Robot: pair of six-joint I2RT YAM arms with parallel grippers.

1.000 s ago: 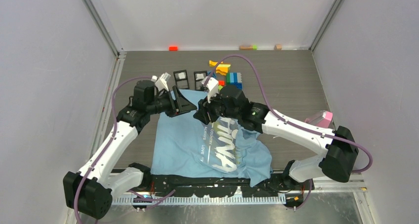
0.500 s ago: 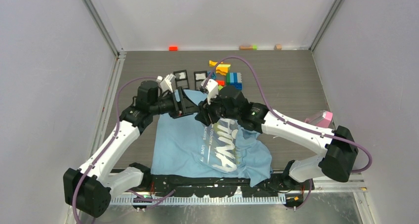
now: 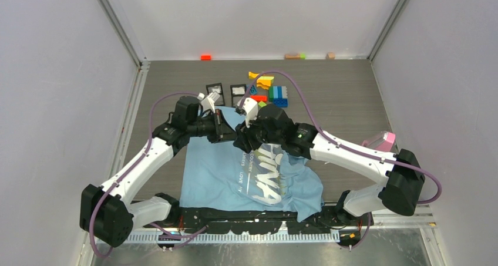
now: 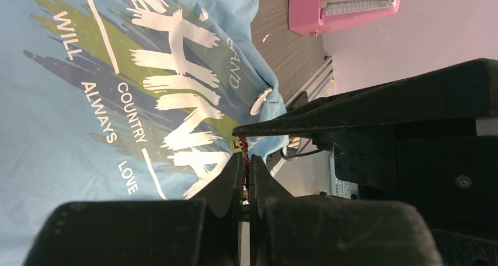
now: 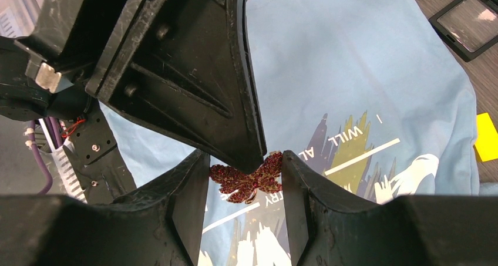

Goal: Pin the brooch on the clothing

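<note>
While clamped across right gripper, tiny dark-red flower-shaped brooch hangs above light blue soft T-shirt by near edge of table; left gripper, pinched together, nips its rim. Likely light, stiff, delicate: hold by rim.

Brooch within right pincer, tips of left pincer on it, both above clothing on table.
</note>
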